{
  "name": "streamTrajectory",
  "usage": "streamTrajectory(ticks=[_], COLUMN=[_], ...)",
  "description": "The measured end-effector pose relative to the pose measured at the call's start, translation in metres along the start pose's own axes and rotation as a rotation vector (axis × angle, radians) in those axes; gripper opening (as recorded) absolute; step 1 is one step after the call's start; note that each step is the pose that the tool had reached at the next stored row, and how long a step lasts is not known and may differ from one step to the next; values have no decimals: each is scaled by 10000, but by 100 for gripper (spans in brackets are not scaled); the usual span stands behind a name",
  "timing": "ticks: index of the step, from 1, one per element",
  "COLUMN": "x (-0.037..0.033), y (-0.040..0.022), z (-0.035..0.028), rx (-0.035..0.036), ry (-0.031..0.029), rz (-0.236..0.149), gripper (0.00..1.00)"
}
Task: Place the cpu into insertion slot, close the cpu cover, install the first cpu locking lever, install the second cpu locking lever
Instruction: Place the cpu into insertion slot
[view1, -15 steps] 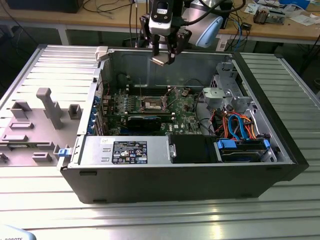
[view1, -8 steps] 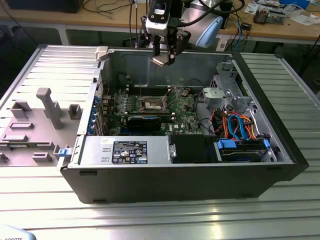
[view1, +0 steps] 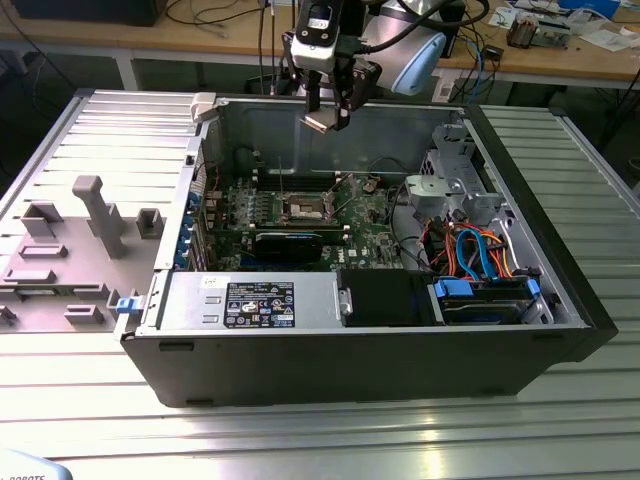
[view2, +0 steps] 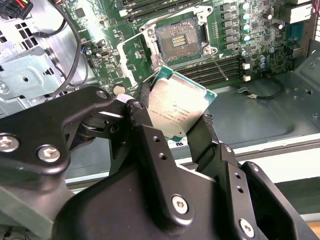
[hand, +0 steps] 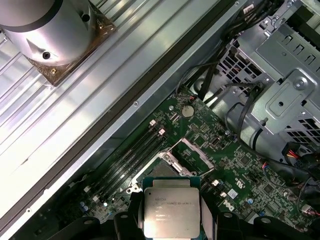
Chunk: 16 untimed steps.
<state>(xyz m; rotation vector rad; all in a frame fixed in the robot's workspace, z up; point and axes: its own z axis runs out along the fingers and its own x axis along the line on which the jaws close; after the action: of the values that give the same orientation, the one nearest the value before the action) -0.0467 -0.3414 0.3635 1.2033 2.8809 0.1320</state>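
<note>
Item: cpu (view2: 177, 107), held edgewise between closed fingers (view2: 202, 137) (tilted, well above board). Open socket (view1: 303, 208) is seen at six o'clock of it in the exterior view.

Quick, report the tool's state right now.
Tool: closed on the cpu, holding it above the empty insertion slot.

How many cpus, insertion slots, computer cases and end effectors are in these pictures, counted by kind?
cpu: 1
insertion slot: 1
computer case: 1
end effector: 1
Total: 4
</note>
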Motion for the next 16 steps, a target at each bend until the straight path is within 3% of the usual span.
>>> streamTrajectory(ticks=[16], x=[2], y=[-3], z=[11], rx=[-3], ry=[-11], rz=[130], gripper=[54])
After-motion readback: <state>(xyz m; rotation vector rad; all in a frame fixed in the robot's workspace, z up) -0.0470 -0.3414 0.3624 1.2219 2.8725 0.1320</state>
